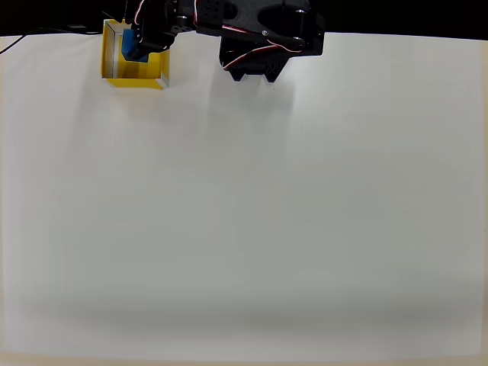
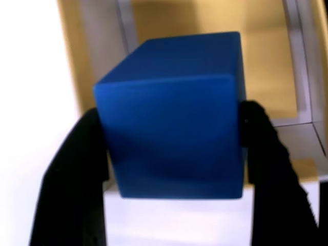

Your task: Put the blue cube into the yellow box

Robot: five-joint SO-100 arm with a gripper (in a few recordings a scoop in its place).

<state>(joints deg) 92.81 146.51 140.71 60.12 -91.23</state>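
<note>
A: Where is the pincer sitting right now?

B: It is clamping the blue cube between its two black fingers, one pressing each side face (the wrist view is showing this plainly).

A: And the cube itself, is it resting on anything?

B: No. It is hanging over the opening of the yellow box, with the box's yellow floor and pale rims showing behind it. In the overhead view the blue cube is showing inside the outline of the yellow box, at the far left of the white tabletop.

A: So how far along are we?

B: I am judging it nearly finished: the picking up and carrying are looking done. What is remaining is letting go, so the cube is lying in the box, and pulling the arm clear.
</note>
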